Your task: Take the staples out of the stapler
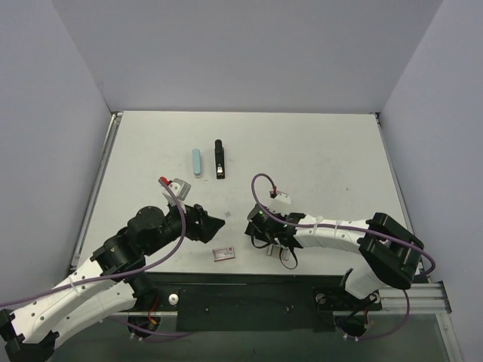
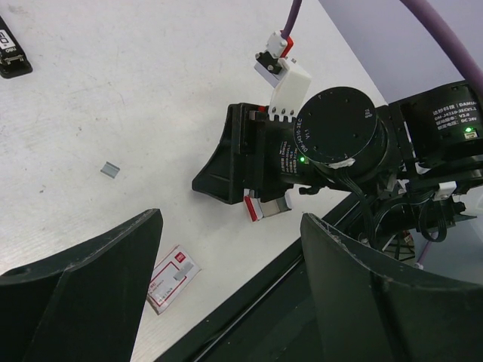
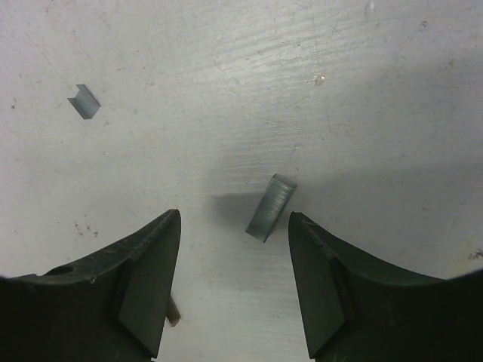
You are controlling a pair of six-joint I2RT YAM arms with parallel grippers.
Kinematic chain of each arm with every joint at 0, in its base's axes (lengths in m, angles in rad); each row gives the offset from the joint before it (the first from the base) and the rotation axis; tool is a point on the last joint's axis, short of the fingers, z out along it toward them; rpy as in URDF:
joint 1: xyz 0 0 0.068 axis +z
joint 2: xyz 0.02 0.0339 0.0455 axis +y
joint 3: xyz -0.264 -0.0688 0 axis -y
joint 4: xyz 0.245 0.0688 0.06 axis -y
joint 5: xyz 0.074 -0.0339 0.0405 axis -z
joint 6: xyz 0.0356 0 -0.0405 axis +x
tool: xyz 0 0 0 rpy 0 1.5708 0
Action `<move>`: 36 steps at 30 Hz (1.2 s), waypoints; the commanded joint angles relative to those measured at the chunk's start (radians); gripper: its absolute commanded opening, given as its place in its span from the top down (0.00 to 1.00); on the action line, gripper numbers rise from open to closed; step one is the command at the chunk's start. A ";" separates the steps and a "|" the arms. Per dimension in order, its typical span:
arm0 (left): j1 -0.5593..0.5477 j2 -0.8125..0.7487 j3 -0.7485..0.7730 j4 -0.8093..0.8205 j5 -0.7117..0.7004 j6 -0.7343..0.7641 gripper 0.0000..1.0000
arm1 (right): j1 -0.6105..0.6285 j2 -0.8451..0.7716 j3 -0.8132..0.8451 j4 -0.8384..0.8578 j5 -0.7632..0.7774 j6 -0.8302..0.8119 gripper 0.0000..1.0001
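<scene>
Right fingers point(image 3: 147, 279) stand apart with 1 staple strip point(image 3: 270, 207) between them; left fingers point(image 2: 90, 286) spread wide; the stapler point(image 1: 219, 158) lies well apart.

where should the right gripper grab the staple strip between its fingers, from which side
Across its long sides at mid-length, straight down from above. The staple strip is narrow and lies roughly lengthwise between the fingers of the right gripper, so they would close across its short width.

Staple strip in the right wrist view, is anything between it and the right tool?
Nothing visible. The staple strip sits between the right tool's open fingers, over bare table. A smaller staple piece lies well aside.
</scene>
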 commanded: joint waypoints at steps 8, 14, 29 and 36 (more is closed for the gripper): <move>-0.004 0.015 -0.003 0.026 0.024 0.005 0.15 | 0.020 0.004 0.024 -0.064 0.075 0.047 0.46; -0.004 0.036 -0.011 0.038 0.027 0.007 0.15 | 0.019 0.023 0.047 -0.086 0.099 0.033 0.48; -0.004 0.053 -0.011 0.041 0.040 0.016 0.15 | 0.014 0.099 0.118 -0.142 0.107 -0.018 0.55; -0.003 0.039 -0.020 0.030 0.032 0.015 0.15 | 0.020 0.182 0.187 -0.185 0.084 -0.082 0.60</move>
